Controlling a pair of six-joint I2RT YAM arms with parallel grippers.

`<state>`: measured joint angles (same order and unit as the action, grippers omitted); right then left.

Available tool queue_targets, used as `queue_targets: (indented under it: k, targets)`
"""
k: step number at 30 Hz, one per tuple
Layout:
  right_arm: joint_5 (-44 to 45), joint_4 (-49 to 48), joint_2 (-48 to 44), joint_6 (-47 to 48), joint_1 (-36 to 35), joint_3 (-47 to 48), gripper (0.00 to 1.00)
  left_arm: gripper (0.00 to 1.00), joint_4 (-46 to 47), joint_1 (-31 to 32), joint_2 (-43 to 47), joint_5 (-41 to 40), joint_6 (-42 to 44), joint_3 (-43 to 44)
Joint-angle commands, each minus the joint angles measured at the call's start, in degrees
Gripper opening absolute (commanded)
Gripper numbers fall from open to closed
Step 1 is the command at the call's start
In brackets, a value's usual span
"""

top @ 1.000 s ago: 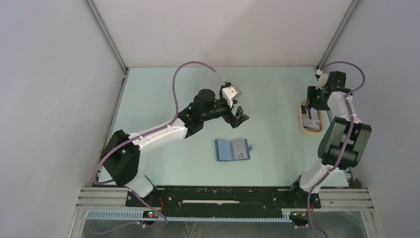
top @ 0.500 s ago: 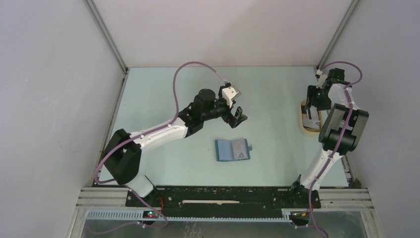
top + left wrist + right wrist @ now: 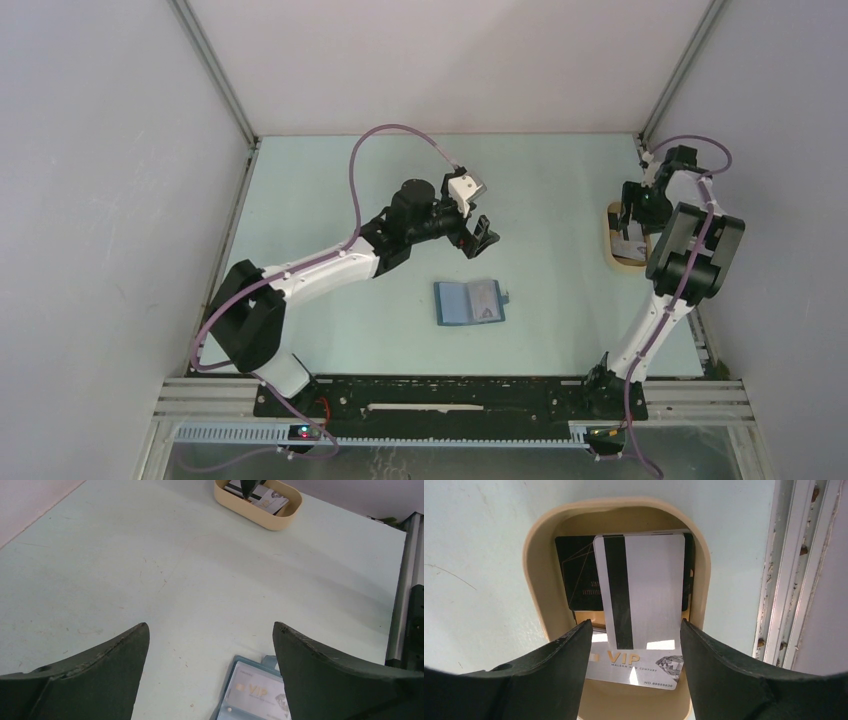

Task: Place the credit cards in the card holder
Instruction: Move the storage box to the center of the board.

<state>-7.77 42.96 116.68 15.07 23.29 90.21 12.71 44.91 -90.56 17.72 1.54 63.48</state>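
Note:
The teal-blue card holder (image 3: 470,302) lies open mid-table, a silver VIP card (image 3: 257,695) in its right pocket. My left gripper (image 3: 480,238) hovers open just behind it, nothing between its fingers (image 3: 210,626). The other credit cards lie in the beige oval tray (image 3: 531,570): a black one (image 3: 579,580), a white one with a dark stripe (image 3: 649,590) on top, and a silver VIP one (image 3: 634,669) underneath. My right gripper (image 3: 634,627) is open low over the tray, its jaws on either side of the striped card, with a gap on the left.
The tray (image 3: 610,250) sits at the table's right edge, close to the metal rail (image 3: 794,580) and the side wall. My right arm's elbow (image 3: 695,245) is to the right of the tray.
My right wrist has dropped closer to the tray, its elbow has shifted beside it, and the jaws have widened a little. The left arm and the card holder have not moved.

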Motion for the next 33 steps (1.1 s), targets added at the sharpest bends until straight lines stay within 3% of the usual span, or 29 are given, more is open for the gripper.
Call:
queue_targets:
  k: [1,23,33]
  targets:
    - [0.5,1.0,1.2,0.4,0.3,3.6,0.74,0.97,1.3,-0.2,0.1,-0.1,1.2,-0.2]
    - [3.7,1.4,2.3,1.1,-1.0,4.2,0.71,0.97,0.4,-0.2,-0.8,0.3,1.1,0.7]
    - [5.8,0.8,2.3,1.5,-2.0,3.7,0.75,0.98,0.1,-0.2,-1.0,0.4,1.1,0.9]
